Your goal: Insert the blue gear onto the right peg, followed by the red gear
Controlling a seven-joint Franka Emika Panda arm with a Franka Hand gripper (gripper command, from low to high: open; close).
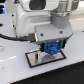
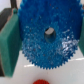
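Gripping toothed blue gear (image 2: pixel 47 37), fingers (image 2: pixel 11 42) green-padded

Light: bright and even, the white bench (image 1: pixel 15 65) nearly washed out.
Shadows: a soft dark patch under the hand (image 1: pixel 50 47).
Sharpness: both views coarse and blurred.
Wrist view: blue gear (image 2: pixel 47 37) fills it, teeth smeared; red gear (image 2: pixel 40 81) a soft blob.

My exterior view sits off the arm, raised and fairly close, looking down on the gripper (image 1: pixel 51 46) above the grey plate (image 1: pixel 37 58). My wrist view looks along the fingers, very near: the blue gear (image 2: pixel 49 39) fills it. Both views share that gear.
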